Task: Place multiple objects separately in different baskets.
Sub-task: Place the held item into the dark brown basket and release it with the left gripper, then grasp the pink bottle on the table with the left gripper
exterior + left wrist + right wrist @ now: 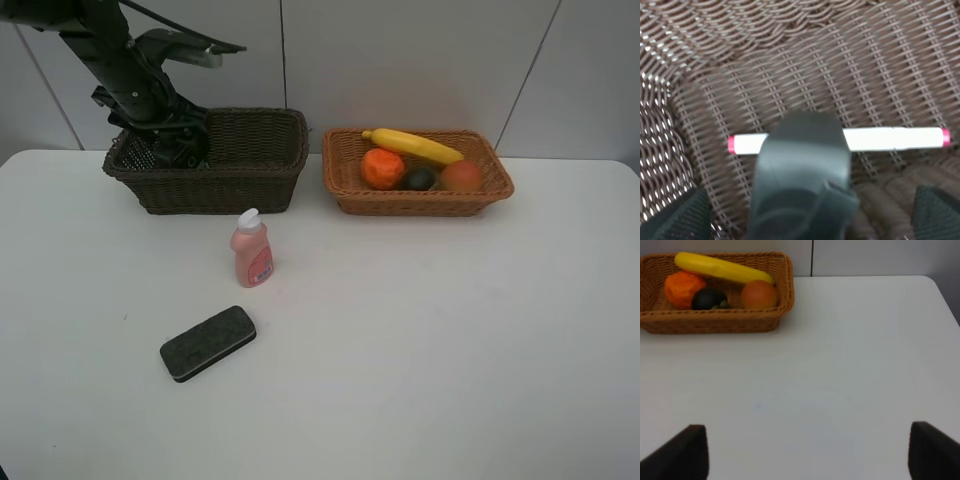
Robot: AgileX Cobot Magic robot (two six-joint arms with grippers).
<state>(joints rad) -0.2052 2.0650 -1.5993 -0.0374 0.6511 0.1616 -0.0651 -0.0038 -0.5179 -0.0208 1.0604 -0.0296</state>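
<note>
Evidently fruit [382, 168] goes in the tan basket [420, 203] and the other things in the dark basket [255, 165]. That would be why the left gripper [802, 220] reaches down inside it, fingers spread wide and clamping nothing. The marker [880, 139] lies flat on that basket's floor. It has a white barrel with pink at both ends, partly hidden by a dark rounded thing [800, 165], probably the pump bottle. The right gripper [805, 452] hangs over the table [850, 365], fingers also apart.
</note>
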